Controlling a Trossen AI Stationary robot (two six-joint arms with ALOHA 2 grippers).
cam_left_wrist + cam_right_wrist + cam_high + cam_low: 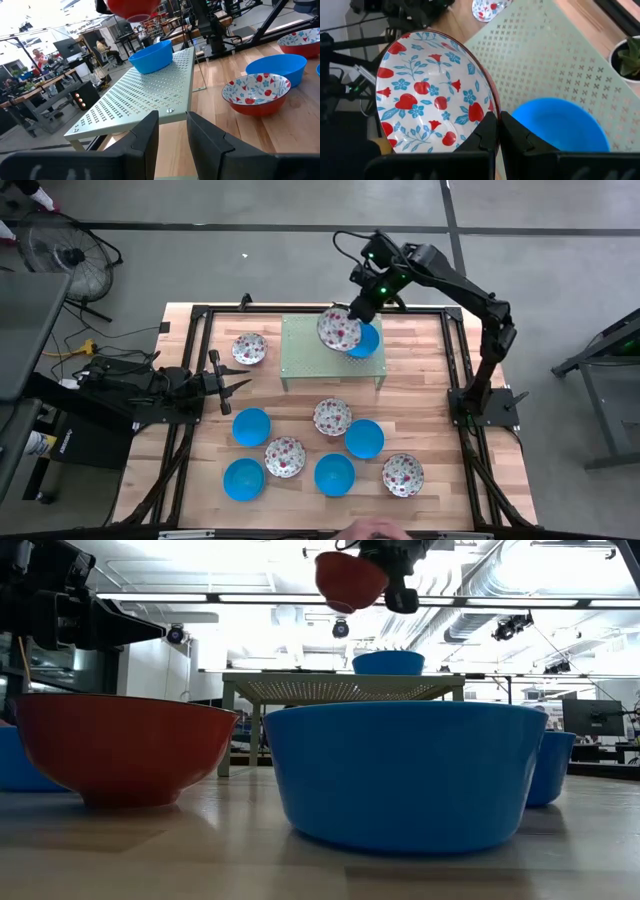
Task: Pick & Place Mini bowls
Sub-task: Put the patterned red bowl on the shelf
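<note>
My right gripper point(498, 119) hangs over the green perforated stand point(310, 350) and is shut on a white floral mini bowl point(338, 330), whose red underside shows in the low view point(350, 580). A blue mini bowl point(366, 341) rests base down on the stand just below and beside it. Several more bowls rest on the table, blue ones point(251, 426) and floral ones point(332, 416); another floral one point(249, 348) lies left of the stand. My left gripper point(238, 385) waits open near the table's left edge, touching nothing. My right gripper pinches the floral bowl by its rim point(491, 106), one finger point(482, 131) inside the bowl and the other point(517, 132) on the outside. The fingers come from above. The bowl is lifted clear over the stand and tilted, its inside facing up and toward the table's right.
The stand sits at the table's far middle, with bare perforated top point(555, 60) left of the blue bowl. Bowls crowd the table's near half. A potted plant point(630, 57) stands beyond the stand. A person's hand point(375, 530) shows at the near edge.
</note>
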